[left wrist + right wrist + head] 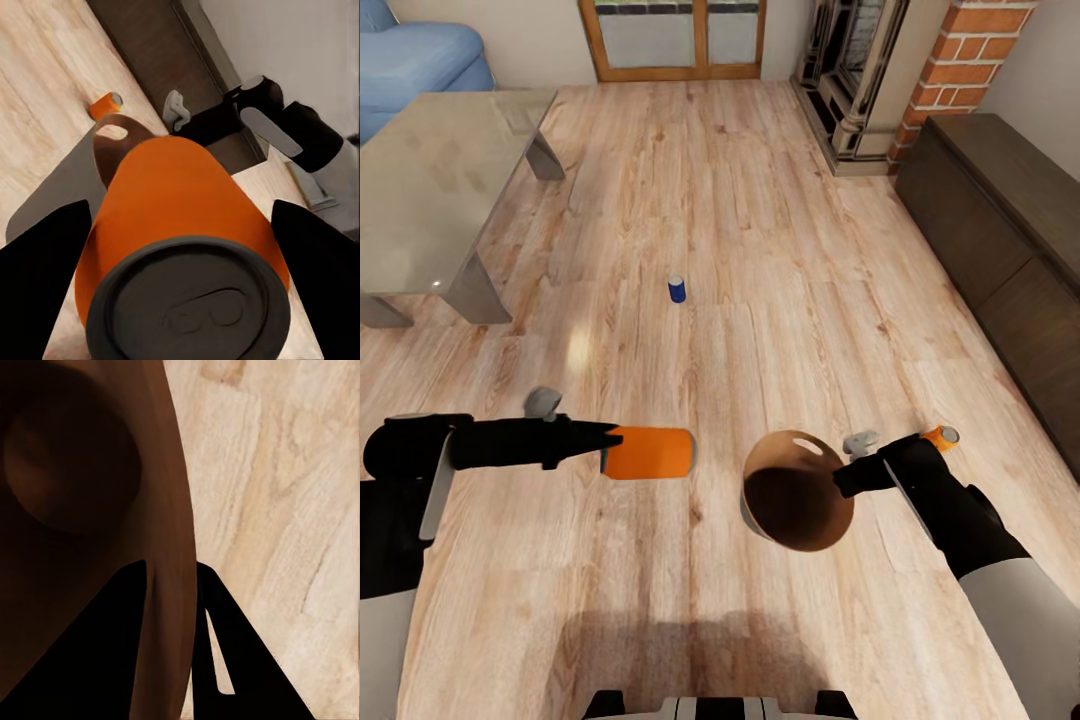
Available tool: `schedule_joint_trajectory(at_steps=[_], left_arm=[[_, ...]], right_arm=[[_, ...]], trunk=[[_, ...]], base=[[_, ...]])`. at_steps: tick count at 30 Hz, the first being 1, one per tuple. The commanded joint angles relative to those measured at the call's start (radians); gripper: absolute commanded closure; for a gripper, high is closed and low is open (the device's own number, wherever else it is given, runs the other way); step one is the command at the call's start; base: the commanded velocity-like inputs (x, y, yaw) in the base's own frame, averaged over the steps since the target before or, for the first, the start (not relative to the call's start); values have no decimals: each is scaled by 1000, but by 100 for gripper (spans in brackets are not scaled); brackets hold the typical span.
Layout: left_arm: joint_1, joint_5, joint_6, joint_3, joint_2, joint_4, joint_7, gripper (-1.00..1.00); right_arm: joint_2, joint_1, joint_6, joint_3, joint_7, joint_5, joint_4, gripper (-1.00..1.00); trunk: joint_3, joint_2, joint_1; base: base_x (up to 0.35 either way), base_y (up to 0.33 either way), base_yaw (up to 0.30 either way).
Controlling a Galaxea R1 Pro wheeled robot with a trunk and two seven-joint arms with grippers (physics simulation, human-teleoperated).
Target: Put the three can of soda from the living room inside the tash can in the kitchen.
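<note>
Orange against pale wood: in the head view the left gripper [610,450] was clamped on one orange can [650,452], held lying level, its long axis running three to nine o'clock with the free end toward three. At three o'clock of that end, a short gap off, hung the trash can [797,492], pinched at its rim by the right gripper [847,478] and tipped so the coppery mouth faced up and toward the can. So the left arm was the one nearer the drop, and the move ahead would probably be a push along the can's own axis toward three. A dark blue can [676,289] stood upright on the floor at twelve o'clock, well apart; a second orange can [941,436] lay beyond the right wrist.

From the left wrist, the held can sat between the dark fingers [45,277], bin rim just beyond.

From the right wrist, the fingers [97,660] straddled the bin's wall, closed on it.
</note>
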Motion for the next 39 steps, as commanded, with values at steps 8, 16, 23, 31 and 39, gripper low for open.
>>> schedule_joint_trajectory(at_steps=[8, 16, 23, 31, 39], left_arm=[[-12, -12, 0, -43, -82, 1, -32, 100], [-13, -75, 0, -156, -209, 17, 59, 100], [-14, -90, 0, -205, -242, 31, 122, 100], [-14, -92, 0, -276, -287, 32, 244, 100], [-15, -92, 0, -367, -331, 77, 420, 100]], right_arm=[[33, -6, 7, 7, -64, -39, 91, 100], [70, -8, 7, 8, -82, -38, 124, 100], [78, -9, 7, 35, -83, -37, 124, 100], [103, -11, 7, 65, -98, -35, 121, 100], [147, -12, 7, 118, -142, -32, 120, 100]], trunk=[[0, 0, 0], [0, 0, 0], [0, 0, 0], [0, 0, 0], [0, 0, 0]], base=[[0, 0, 0], [0, 0, 0], [0, 0, 0], [0, 0, 0], [0, 0, 0]])
